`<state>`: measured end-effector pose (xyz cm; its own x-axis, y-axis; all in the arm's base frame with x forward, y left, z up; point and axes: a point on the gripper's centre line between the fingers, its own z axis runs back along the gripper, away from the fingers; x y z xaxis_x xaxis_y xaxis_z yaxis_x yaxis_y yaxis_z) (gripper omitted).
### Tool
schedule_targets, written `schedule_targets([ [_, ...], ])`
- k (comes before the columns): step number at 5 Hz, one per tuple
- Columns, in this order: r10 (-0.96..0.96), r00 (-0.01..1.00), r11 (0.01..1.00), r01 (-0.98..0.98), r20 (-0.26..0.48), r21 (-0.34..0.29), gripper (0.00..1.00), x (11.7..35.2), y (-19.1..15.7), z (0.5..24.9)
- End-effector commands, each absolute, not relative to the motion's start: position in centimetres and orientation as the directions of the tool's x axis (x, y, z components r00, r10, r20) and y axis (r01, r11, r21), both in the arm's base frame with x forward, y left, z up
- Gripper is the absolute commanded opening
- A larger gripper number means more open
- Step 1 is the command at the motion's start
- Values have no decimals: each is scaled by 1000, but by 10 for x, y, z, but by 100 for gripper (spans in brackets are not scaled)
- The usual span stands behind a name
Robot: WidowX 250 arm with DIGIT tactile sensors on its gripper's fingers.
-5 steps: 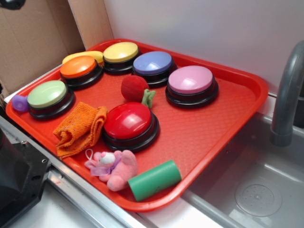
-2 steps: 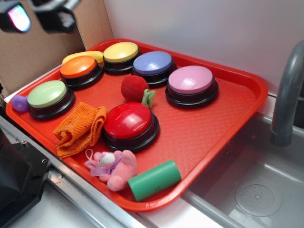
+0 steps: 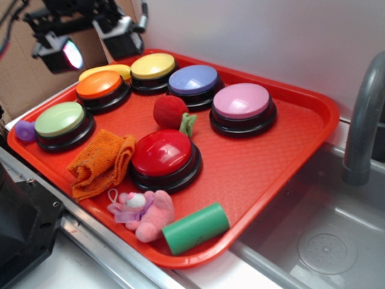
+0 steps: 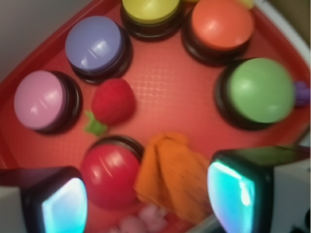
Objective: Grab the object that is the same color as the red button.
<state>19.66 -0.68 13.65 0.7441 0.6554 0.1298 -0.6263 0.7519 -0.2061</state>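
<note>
The object, a small fuzzy dark-red plush ball (image 3: 170, 111) with a green leaf tuft, lies mid-tray between the purple-blue and red buttons; the wrist view shows it too (image 4: 112, 101). The red button (image 3: 162, 153), a glossy dome on a black base, sits just in front of it and appears low in the wrist view (image 4: 108, 172). My gripper (image 3: 93, 48) hangs open above the tray's back-left corner, well apart from the plush ball. Seen from the wrist, the gripper (image 4: 148, 196) has its glowing pads spread wide, and nothing is between them.
The red tray (image 3: 313, 102) also holds orange (image 3: 99, 85), yellow (image 3: 153, 66), purple-blue (image 3: 193, 79), pink (image 3: 242, 101) and green (image 3: 59, 119) buttons. An orange cloth (image 3: 102, 161), pink plush toy (image 3: 143, 211) and green cylinder (image 3: 195, 227) lie near the front. A sink (image 3: 325, 241) and faucet (image 3: 364, 120) are on the right.
The gripper has come into the exterior view from the upper left, moving rightward and lower over the tray's back corner. Nothing on the tray has moved.
</note>
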Motion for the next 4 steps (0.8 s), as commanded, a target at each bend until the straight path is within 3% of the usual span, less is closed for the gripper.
schedule_targets([
  [1,741,649,670,-692,176,-269,100,245,-3,103],
  [3,755,627,656,-721,194,-223,100,277,0,60],
  [4,757,625,653,-726,189,-214,100,281,1,49],
])
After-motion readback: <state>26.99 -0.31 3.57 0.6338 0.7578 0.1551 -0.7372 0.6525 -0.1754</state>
